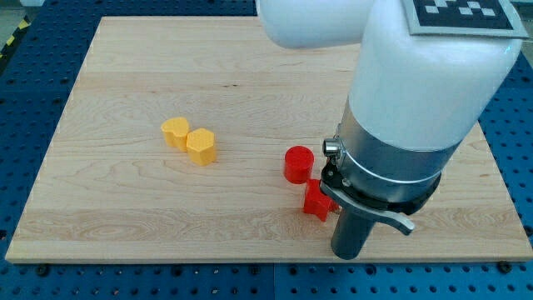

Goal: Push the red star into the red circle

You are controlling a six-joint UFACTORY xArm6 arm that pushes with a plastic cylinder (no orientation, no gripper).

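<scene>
The wooden bench [166, 208] fills most of the camera view, lying on a blue surface [25, 92] that shows along the view's left, right and bottom edges. The arm [416, 92], white above and grey lower down, comes in from the view's top right and covers much of the bench's right part. It carries no grasping tool, so there is nothing to stand apart or together; it ends in a dark rod, and the tip [346, 255] sits near the bench's bottom edge.

The red star [316, 201] lies just to the view's left of the rod and slightly above the tip. Its right side is partly hidden by the arm's dark clamp, so whether the rod touches it cannot be told. The red circle [297, 164], a short cylinder, stands just above and to the left of the star. The two are very close, and whether they touch cannot be made out.

Well apart, toward the view's left, two yellow blocks sit side by side and touching: the yellow hexagon [201, 147] lower right, and a second yellow block [176, 132] upper left, its shape unclear.

A black-and-white marker [466, 10] shows on the arm at the view's top right.
</scene>
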